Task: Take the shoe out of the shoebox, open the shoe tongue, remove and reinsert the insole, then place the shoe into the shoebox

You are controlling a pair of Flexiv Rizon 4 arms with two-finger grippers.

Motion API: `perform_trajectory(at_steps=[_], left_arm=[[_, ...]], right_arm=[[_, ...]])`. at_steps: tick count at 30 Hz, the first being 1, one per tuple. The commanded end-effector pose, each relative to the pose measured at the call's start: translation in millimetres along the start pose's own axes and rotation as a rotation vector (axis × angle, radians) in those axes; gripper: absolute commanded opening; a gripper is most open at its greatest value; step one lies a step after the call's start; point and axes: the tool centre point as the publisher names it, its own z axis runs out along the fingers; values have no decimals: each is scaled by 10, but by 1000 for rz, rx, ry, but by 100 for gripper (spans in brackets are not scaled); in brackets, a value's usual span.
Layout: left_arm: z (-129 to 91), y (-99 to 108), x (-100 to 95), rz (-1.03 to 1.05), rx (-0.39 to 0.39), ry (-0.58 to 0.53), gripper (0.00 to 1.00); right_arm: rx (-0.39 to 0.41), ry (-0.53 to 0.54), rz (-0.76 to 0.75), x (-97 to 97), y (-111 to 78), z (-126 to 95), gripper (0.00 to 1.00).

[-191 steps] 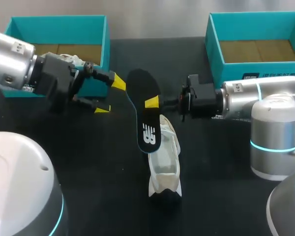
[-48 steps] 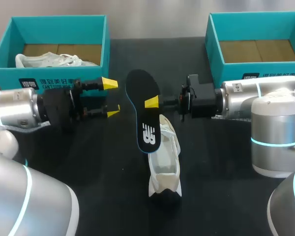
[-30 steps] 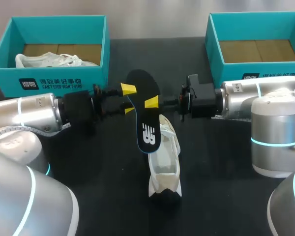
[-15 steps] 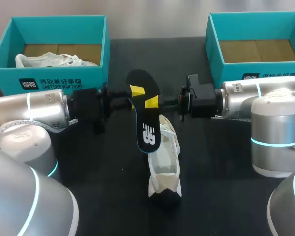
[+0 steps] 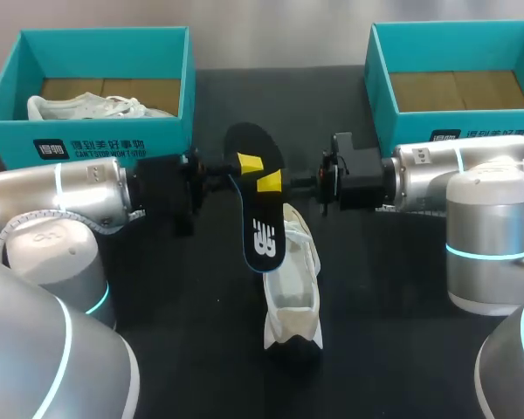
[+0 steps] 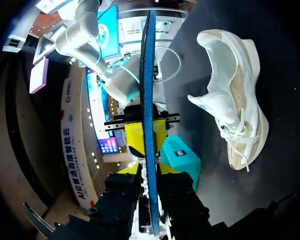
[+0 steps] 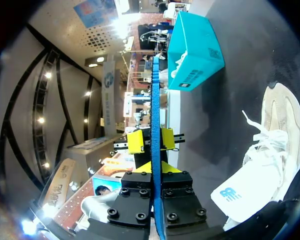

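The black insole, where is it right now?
In the head view the insole is held up mid-table, its lower end over the white shoe, gripped from opposite sides by the left hand and the right hand.

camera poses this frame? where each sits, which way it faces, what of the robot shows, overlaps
Head: above and behind, looking down on the table; both arms enter from the sides.
Left wrist: on the left arm, facing out past the left gripper, shut on the edge-on insole; shoe beside.
Right wrist: on the right arm, facing opposite; right gripper shut on the same insole.
Shared: wrist views both show the opposite gripper, insole, shoe.
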Motion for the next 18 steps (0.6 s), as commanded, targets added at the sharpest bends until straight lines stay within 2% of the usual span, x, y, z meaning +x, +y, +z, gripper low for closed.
perform_trajectory(at_steps=[1,2,3,14,15,16,17,18], left_arm=[[15,-7,3,1,-6,-2,5],[17,-4,3,1,-6,-2,0],[19,-3,3,0,-5,-3,0],[50,-19,10,7,9,-4,0],[45,-22,13,6,11,-3,0],[34,-27,13,0,17,0,0],[19,-32,13,-12,31,1,0],[-2,-36,15,-21,41,2,0]], right_arm=[[-1,-4,1,3,-3,21,0],[-1,-4,1,3,-3,21,0],[-1,-4,1,3,-3,21,0],[-1,-4,1,3,-3,21,0],[0,-7,1,10,-5,11,3],[7,-10,-2,18,-7,0,33],[8,-13,-8,33,-13,-16,100],[6,-18,-13,46,-23,-40,100]])
